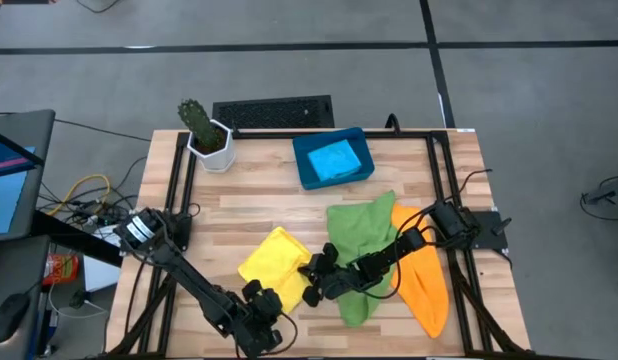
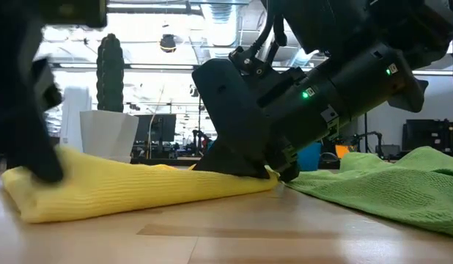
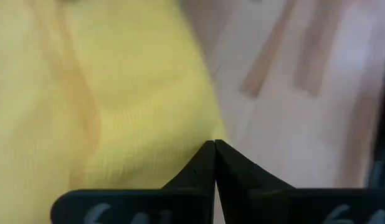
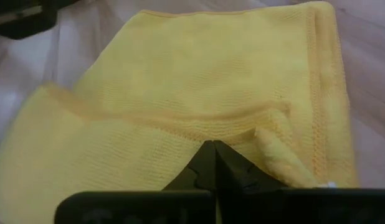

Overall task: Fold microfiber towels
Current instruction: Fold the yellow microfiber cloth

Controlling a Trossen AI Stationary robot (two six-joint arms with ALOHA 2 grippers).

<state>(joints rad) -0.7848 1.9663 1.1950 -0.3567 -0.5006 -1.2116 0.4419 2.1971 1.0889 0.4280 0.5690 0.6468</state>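
Observation:
The yellow towel [image 1: 274, 260] lies folded flat on the wooden table between my two grippers. My left gripper [image 3: 214, 144] is shut, with its tips at the towel's near edge [image 1: 267, 296]. My right gripper [image 4: 211, 146] is shut on the towel's right end [image 2: 270, 174]. To the right lie the green towel [image 1: 361, 245] and, beside it, the orange towel [image 1: 426, 275], the green partly over the orange. The light blue towel [image 1: 334, 158] lies folded in a dark-blue tray [image 1: 307, 170]. My left gripper's shut fingertips [image 3: 205, 155] meet the yellow towel at its near edge [image 3: 202, 134], slanting down from the near side. Whether any cloth is between them, I cannot tell. My right gripper pinches the towel's right end [image 4: 242, 134], where a corner is folded over, slanting down from the right. That end stays low on the table, and the cloth is slack.
A potted cactus [image 1: 204, 135] stands at the far left corner, and a dark keyboard [image 1: 272, 110] lies beyond the far edge. Bare wood [image 1: 249, 195] shows between the tray and the yellow towel.

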